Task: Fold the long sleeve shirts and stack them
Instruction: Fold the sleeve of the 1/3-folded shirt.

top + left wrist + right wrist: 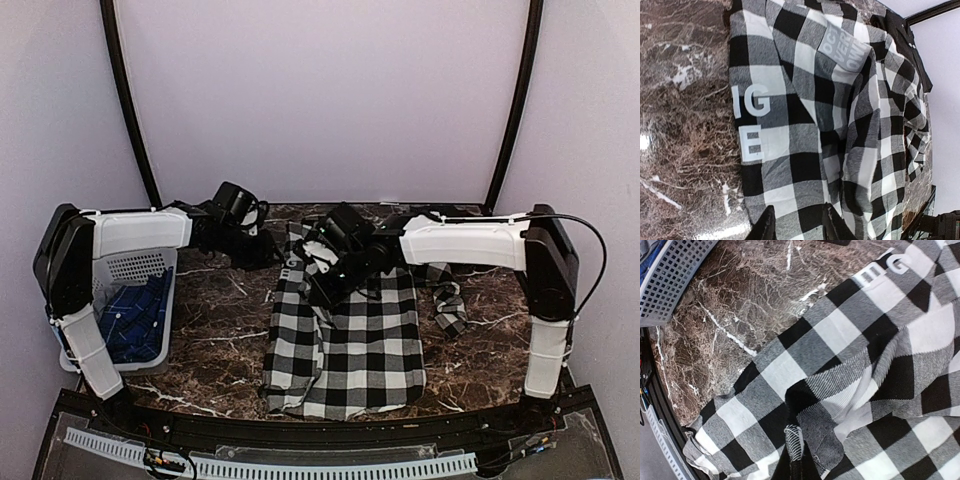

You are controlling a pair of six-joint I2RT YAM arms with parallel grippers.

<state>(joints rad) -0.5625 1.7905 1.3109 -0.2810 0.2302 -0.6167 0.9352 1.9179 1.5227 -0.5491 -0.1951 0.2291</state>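
Checked black-and-white shirt (350,340) lies mid-fold on the marble table (220,330), one sleeve (450,305) trailing right (no finished stack visible). Right gripper (795,465) pinches a cloth ridge; left gripper (799,225) hovers unclenched, empty. A blue garment (135,320) sits in the basket (140,265).

Checked shirt (345,340) is lying mid-table (220,300), black-and-white, its left side rumpling into folds. One sleeve (448,305) is trailing off right. White block letters (757,102) are showing on the checked cloth. My right gripper (792,462) is pinching a bunched fold.
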